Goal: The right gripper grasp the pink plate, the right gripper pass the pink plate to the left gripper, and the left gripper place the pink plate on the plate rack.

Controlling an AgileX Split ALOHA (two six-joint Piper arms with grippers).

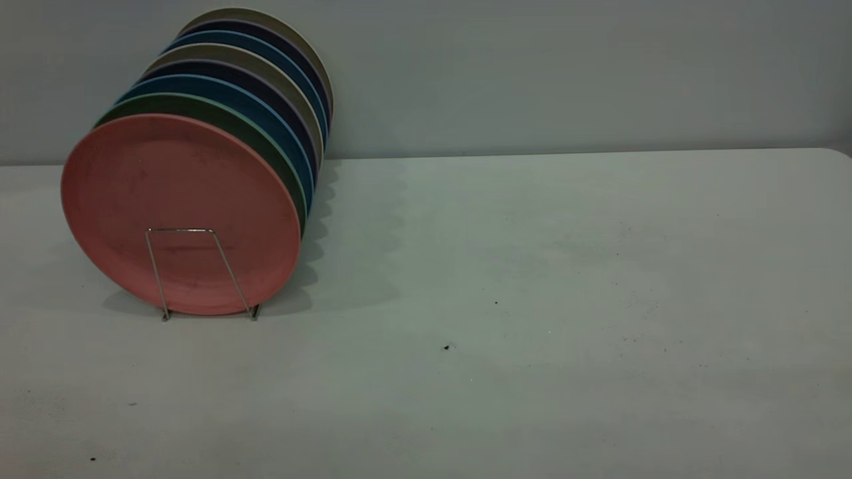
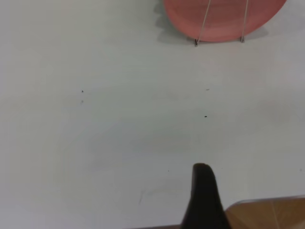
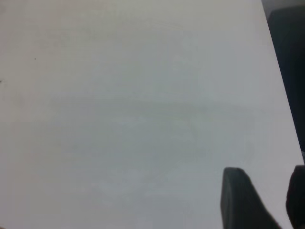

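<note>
The pink plate stands upright in the front slot of the plate rack, at the table's left. A wire loop of the rack crosses its lower face. In the left wrist view the pink plate and the rack wires are far ahead of my left gripper. That gripper is open and empty, with only one black finger in frame. My right gripper hovers partly closed over bare table near an edge, holding nothing. Neither gripper appears in the exterior view.
Behind the pink plate the rack holds a row of upright plates: a green one, blue ones and several more. The white table stretches to the right. A wooden surface shows past the table's near edge.
</note>
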